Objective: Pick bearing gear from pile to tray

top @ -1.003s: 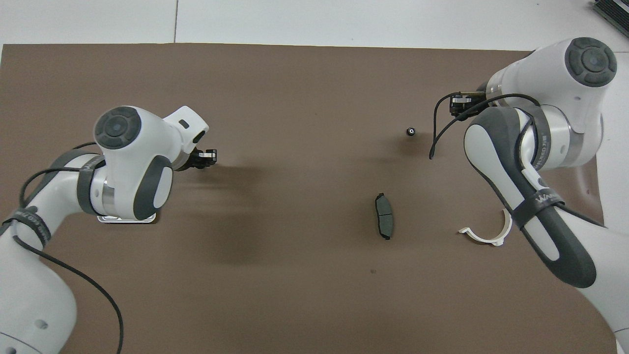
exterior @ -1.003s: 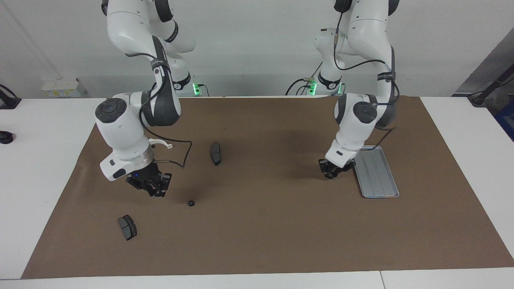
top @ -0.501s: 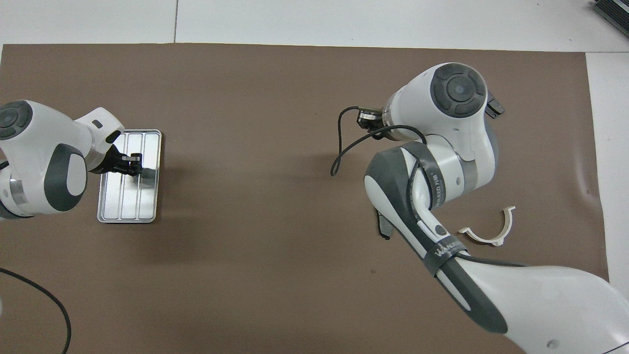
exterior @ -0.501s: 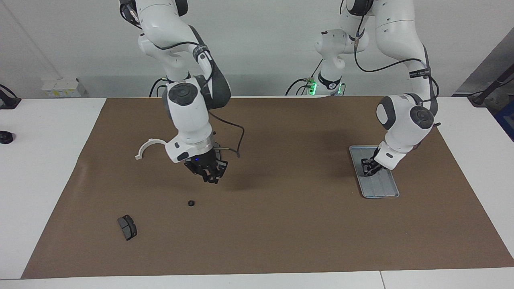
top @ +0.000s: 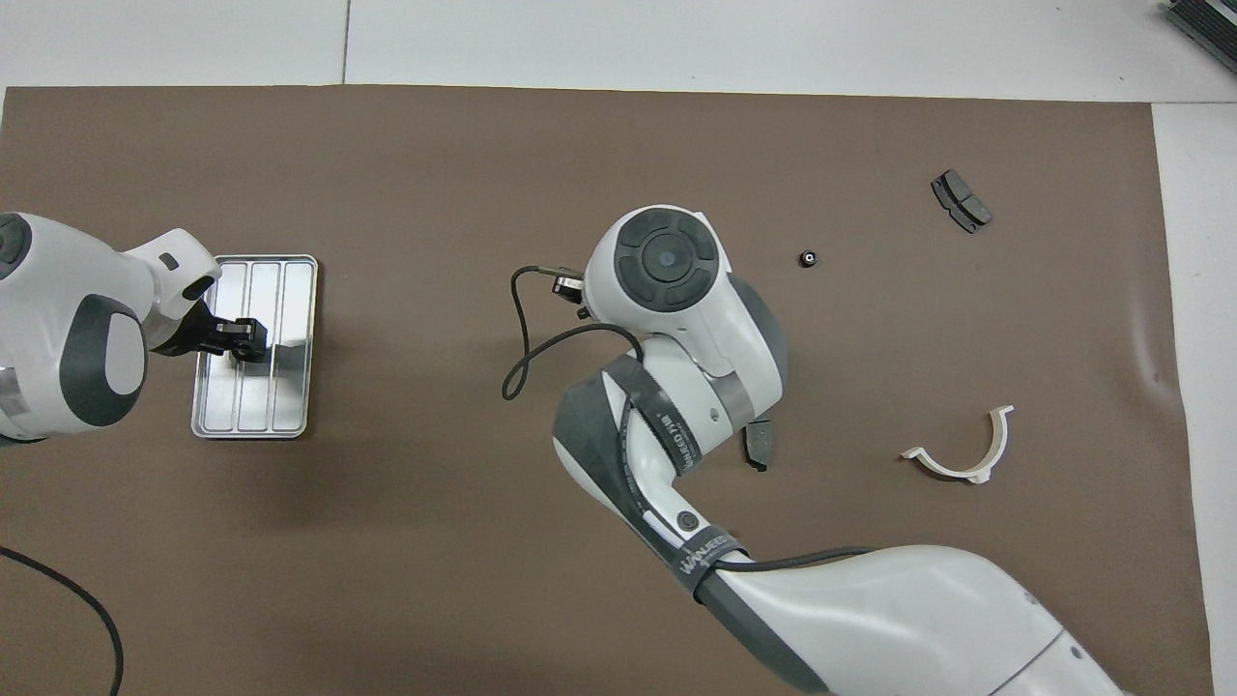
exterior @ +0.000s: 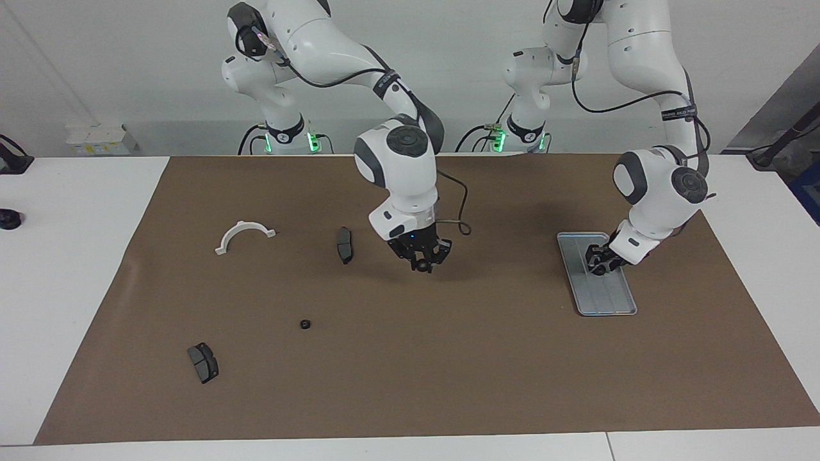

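A small black bearing gear (exterior: 305,324) (top: 809,257) lies alone on the brown mat among the scattered pile parts. The ribbed silver tray (exterior: 608,301) (top: 290,387) sits toward the left arm's end of the table. My left gripper (exterior: 599,262) (top: 242,335) hangs low over the tray's half nearer the robots. My right gripper (exterior: 421,264) hovers over the middle of the mat, its fingertips partly closed. In the overhead view its own wrist hides them.
Two dark brake pads lie on the mat, one (exterior: 344,244) (top: 757,447) beside the right gripper, the other (exterior: 203,362) (top: 960,200) farther from the robots. A white half-ring (exterior: 243,229) (top: 966,459) rests toward the right arm's end.
My right arm has swung from its own end of the mat to the middle. My left gripper has moved from beside the tray to over it.
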You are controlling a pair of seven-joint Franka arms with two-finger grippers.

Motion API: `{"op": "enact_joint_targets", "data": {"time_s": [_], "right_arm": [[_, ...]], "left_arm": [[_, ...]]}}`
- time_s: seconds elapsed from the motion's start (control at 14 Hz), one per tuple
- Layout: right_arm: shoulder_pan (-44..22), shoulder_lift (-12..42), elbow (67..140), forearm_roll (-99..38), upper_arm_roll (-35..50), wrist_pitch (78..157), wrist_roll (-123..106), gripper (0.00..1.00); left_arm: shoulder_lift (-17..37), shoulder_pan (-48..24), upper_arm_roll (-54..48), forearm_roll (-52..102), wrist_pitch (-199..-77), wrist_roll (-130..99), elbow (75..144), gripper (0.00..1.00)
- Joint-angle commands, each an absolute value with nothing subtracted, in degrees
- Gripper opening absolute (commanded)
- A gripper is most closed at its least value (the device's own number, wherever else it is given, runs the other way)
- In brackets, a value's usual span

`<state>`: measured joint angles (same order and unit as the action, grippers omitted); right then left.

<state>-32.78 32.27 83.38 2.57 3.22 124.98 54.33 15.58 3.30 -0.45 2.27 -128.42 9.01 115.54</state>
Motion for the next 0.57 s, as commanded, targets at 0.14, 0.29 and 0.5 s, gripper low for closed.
{"op": "enact_joint_targets", "data": {"time_s": [0.14,0.29,0.5], "right_arm": [[-36.56,40.86,74.27,4.66,3.25,127.86,57.48,0.0],[-37.26,41.22,74.44,4.66,3.25,129.55,57.57,0.0],[-38.94,42.45,74.88,4.48,3.25,133.06,57.66,0.0]], "left_arm": [[14.68,0.72,-0.79,3.16,-125.87,9.23,111.9,0.86],[15.12,-0.96,-0.79,3.86,-124.11,6.78,108.82,0.83],[16.26,-3.68,-0.7,4.66,-124.45,3.44,106.44,0.8]]}}
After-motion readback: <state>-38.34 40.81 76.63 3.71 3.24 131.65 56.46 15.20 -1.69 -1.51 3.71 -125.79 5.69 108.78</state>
